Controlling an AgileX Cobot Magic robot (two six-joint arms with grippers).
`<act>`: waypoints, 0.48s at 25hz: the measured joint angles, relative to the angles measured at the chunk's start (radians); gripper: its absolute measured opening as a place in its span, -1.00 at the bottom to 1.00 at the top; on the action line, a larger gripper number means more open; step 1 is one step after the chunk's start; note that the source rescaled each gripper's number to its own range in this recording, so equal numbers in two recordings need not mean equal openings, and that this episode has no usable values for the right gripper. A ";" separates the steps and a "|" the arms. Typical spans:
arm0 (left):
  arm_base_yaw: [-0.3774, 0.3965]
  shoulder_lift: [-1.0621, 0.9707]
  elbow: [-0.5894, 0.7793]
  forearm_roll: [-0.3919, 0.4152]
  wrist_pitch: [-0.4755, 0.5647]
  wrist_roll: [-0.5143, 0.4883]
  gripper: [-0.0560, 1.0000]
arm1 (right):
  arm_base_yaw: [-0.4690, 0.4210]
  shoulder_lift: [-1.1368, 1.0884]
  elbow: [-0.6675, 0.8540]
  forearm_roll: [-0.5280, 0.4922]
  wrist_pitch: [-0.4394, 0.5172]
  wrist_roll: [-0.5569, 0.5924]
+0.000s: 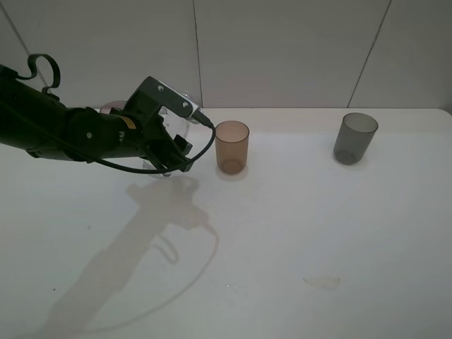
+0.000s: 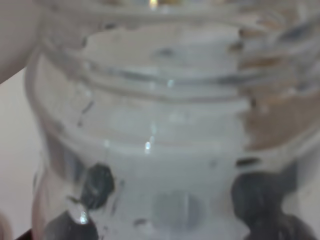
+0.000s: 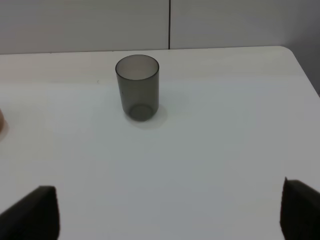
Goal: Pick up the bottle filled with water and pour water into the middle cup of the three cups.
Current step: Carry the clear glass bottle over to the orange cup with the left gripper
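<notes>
Left end effector around bottle, at 9 o'clock of amber cup; can't tell if clamped. Right end effector spread, grey cup at its 12 o'clock.

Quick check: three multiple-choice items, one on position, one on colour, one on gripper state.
1. In the high view the amber cup stands: A) between bottle and grey cup; B) right of the grey cup; C) left of the bottle.
2. The whole cup in the right wrist view is: A) amber; B) blue; C) grey.
3. The right gripper is: A) shut on a cup; B) open; C) shut on the bottle.
A, bottle left, grey cup right; C, smoky grey walls; B, fingertips wide apart.
</notes>
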 joint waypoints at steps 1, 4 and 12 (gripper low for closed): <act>0.000 -0.001 -0.037 0.000 0.068 0.037 -0.87 | 0.000 0.000 0.000 0.000 0.000 0.000; 0.000 -0.001 -0.140 0.025 0.233 0.119 -0.87 | 0.000 0.000 0.000 0.000 0.000 0.000; 0.000 0.032 -0.400 0.244 0.578 0.095 -0.87 | 0.000 0.000 0.000 0.000 0.000 0.000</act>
